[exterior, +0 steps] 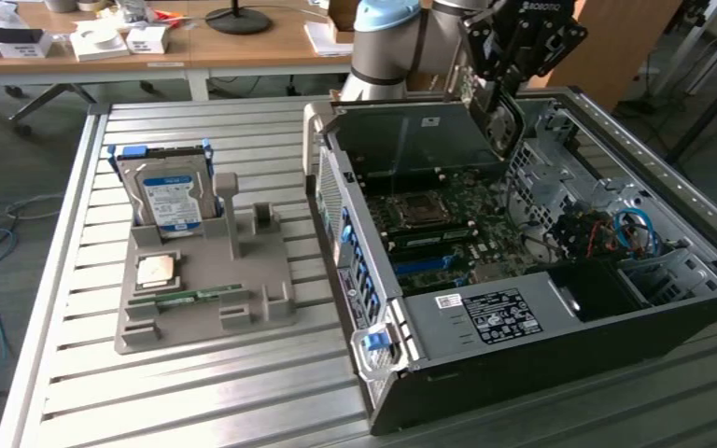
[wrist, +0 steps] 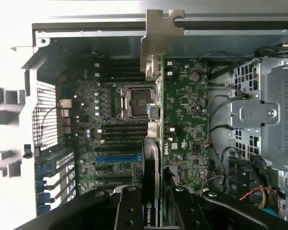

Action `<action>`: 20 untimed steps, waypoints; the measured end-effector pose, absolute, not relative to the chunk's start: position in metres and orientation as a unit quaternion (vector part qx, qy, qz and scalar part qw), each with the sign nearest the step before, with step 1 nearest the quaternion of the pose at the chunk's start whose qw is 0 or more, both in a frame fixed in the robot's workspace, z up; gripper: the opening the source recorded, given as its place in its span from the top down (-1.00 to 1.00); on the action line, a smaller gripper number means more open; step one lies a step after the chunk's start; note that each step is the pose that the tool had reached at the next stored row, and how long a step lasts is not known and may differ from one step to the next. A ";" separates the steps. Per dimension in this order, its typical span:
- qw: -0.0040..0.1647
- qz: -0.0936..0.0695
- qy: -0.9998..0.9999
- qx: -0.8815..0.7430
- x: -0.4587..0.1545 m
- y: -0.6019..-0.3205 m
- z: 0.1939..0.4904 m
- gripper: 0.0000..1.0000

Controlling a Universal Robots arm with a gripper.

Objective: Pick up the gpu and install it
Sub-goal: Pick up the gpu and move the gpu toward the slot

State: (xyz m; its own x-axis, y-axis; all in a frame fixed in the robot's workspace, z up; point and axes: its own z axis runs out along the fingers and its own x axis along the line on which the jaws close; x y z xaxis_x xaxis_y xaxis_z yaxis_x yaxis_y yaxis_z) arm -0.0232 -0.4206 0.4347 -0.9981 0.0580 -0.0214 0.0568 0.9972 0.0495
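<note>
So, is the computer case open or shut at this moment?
Open: no side panel covers the computer case; the motherboard lies bare, and the gripper holds the gpu over it.

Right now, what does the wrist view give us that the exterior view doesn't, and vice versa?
Wrist view: the GPU seen edge-on, clamped in the end effector, with its silver bracket at the far end, over the motherboard.
Exterior view: the hard drive, memory stick and CPU chip on the grey fixture beside the case.
Both: the open computer case, its motherboard and the CPU socket.
</note>
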 end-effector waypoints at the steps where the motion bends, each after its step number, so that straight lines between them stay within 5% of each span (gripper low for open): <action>1: 0.011 0.024 0.999 0.029 -0.021 -0.421 0.435 0.47; 20: 0.011 0.025 0.999 0.028 0.023 -0.421 0.435 0.47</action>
